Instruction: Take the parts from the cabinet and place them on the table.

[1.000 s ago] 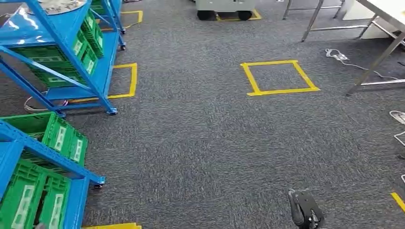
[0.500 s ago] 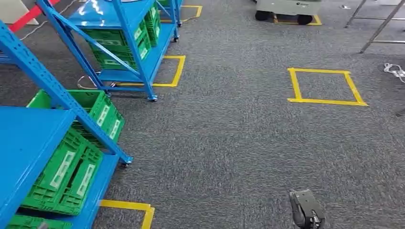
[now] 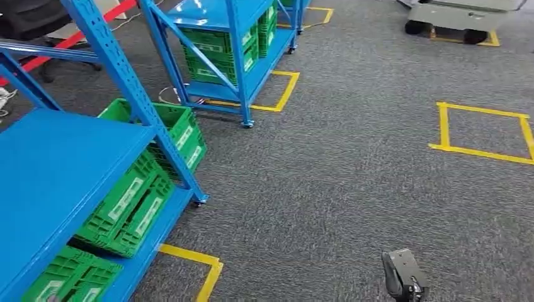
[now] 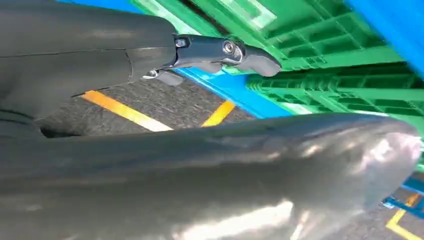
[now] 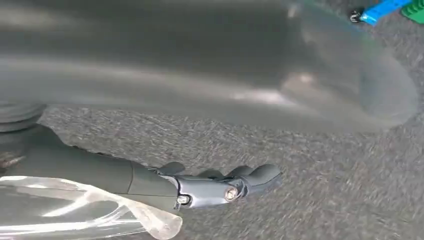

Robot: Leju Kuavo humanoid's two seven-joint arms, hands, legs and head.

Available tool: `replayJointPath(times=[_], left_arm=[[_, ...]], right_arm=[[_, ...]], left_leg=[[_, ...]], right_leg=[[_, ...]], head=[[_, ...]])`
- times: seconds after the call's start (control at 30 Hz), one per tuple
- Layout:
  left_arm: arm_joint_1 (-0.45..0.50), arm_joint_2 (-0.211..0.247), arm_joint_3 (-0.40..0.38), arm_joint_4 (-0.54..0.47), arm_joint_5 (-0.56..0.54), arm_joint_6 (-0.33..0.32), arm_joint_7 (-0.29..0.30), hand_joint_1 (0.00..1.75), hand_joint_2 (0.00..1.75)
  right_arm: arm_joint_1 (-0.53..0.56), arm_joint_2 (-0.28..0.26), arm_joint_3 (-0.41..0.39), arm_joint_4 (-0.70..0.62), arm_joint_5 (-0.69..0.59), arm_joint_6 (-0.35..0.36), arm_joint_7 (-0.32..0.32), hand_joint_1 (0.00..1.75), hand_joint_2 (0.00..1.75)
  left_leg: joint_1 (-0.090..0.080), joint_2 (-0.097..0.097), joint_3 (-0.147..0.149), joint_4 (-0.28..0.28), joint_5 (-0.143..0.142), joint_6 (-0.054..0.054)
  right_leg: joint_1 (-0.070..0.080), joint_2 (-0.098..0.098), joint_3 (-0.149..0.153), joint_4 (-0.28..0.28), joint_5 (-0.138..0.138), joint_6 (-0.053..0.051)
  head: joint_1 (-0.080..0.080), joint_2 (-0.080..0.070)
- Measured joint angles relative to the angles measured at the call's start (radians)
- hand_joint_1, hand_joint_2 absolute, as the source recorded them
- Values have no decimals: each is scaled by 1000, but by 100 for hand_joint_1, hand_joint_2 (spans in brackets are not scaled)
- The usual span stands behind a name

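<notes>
Right hand (image 5: 150, 187): enters from the left edge, low in the frame; dark grey cover, darker fingers (image 5: 250, 176) stretched out towards the centre, nothing between them.
Clear plastic (image 5: 75, 212): crumpled transparent sheet or bag at lower left, just below the hand; whether the hand grips it cannot be told.
Carpet (image 5: 325, 190): grey, speckled, blurred, across the lower and right parts.
Blue frame piece (image 5: 380, 10): upper right corner, with a dark caster (image 5: 356, 16) at its end.
Green crate edge (image 5: 415, 10): far upper right corner.
</notes>
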Motion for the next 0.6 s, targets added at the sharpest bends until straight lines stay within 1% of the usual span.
replayJointPath(times=[0.03, 0.07, 0.1, 0.13, 0.17, 0.2, 0.23, 0.27, 0.3, 0.33, 0.37, 0.4, 0.43, 0.47, 0.53, 0.57, 0.6], left_arm=[[3, 0, 0, 0, 0, 0, 0, 0, 0], [4, 0, 0, 0, 0, 0, 0, 0, 0], [3, 0, 0, 0, 0, 0, 0, 0, 0], [0, 0, 0, 0, 0, 0, 0, 0, 0], [-3, 0, -1, 0, 0, 0, 0, 0, 0], [-3, 0, -2, 0, 0, 0, 0, 0, 0], [-2, 0, -2, 0, -2, -3, 2, 0, 0], [0, 0, -2, 0, -5, -5, 3, 0, 0], [0, 0, -2, 0, -8, -5, 5, 0, 0], [0, 0, -2, 0, -8, -5, 5, 0, 0], [0, 0, -2, 0, -10, -2, 5, 0, 0], [-1, 0, -2, 0, -10, -1, 5, 0, 0], [-5, 0, -2, 0, -11, 1, 6, 0, 0], [-7, 0, -2, 0, -11, 2, 6, 0, 0], [-1, 0, -2, 0, -11, 5, 9, 0, 0], [-1, 1, -2, 0, -10, 6, 9, 0, 0], [0, 1, -2, 0, -9, 7, 11, 0, 0]], right_arm=[[0, 0, 0, -1, 0, 0, 0, 0, 0], [-2, 0, 0, -2, 0, 0, 0, 0, 0], [-1, 0, 0, -2, 0, 0, 0, 0, 0], [0, 0, 0, -2, 0, 0, -1, 0, 0], [4, 0, 0, -2, 0, 0, -1, 0, 0], [5, 0, 0, -2, 0, 0, 0, 0, 0], [5, 0, 0, -2, 0, 0, 1, 0, 0], [5, 0, 0, -2, 0, 0, 3, 0, 0], [4, 0, 0, -2, 0, -1, 5, 0, 0], [4, 0, 0, -2, 1, -2, 8, 0, 0], [4, 0, 0, -5, 1, -3, 9, 0, 0], [4, 0, 0, -6, 2, -3, 10, 0, 0], [6, 0, 0, -6, 2, -3, 10, 0, 0], [5, 0, 0, -6, 1, -4, 11, 0, 0], [1, 0, 0, -10, 2, -6, 11, 0, 0], [1, 0, 0, -14, 2, -6, 11, 0, 0], [-1, 0, 0, -15, 2, -6, 11, 0, 0]], left_leg=[[1, -11, -5, 0, 3, -6], [1, 12, -6, 11, -8, -8], [-2, 61, -21, 41, -35, -13], [0, 86, -50, 103, -75, -18], [3, 99, -89, 189, -119, -22], [4, 103, -124, 268, -151, -25], [6, 103, -144, 316, -161, -28], [8, 104, -141, 316, -148, -30], [9, 108, -118, 273, -115, -30], [8, 116, -77, 192, -70, -27], [7, 140, -28, 99, -27, -22], [3, 198, 7, 32, -9, -15], [-9, 215, 13, 5, -19, -10], [-6, 201, 6, 12, -17, -1], [-9, 177, -2, 14, -17, 11], [-4, 163, 6, 4, -9, 21], [-1, 155, 4, 2, -6, 26]], right_leg=[[0, -9, -1, -2, 3, -5], [-5, -27, 0, -11, 9, -14], [-4, -37, 0, -11, 9, -18], [-3, -51, -1, -10, 8, -22], [-1, -68, -2, -10, 7, -24], [1, -84, -3, -10, 7, -25], [2, -97, -4, -10, 6, -25], [2, -112, -3, -10, 6, -25], [3, -125, -2, -9, 5, -25], [3, -137, 1, -9, 3, -23], [3, -149, 5, -9, 1, -19], [5, -158, 8, -9, -1, -16], [13, -168, 7, -2, -7, -8], [14, -179, 6, -3, -6, -4], [12, -205, 11, -5, -7, 4], [11, -209, 9, -4, -15, 10], [7, -151, 1, 14, -33, 15]], head=[[-1, 0], [0, 0], [-6, 0], [-11, 0], [-8, 0], [-9, 0], [-9, 0], [-9, 0], [-9, 0], [-10, 0], [-9, 0], [-10, 0], [-11, 0], [-5, 0], [-5, 0], [-6, 0], [-2, 0]])
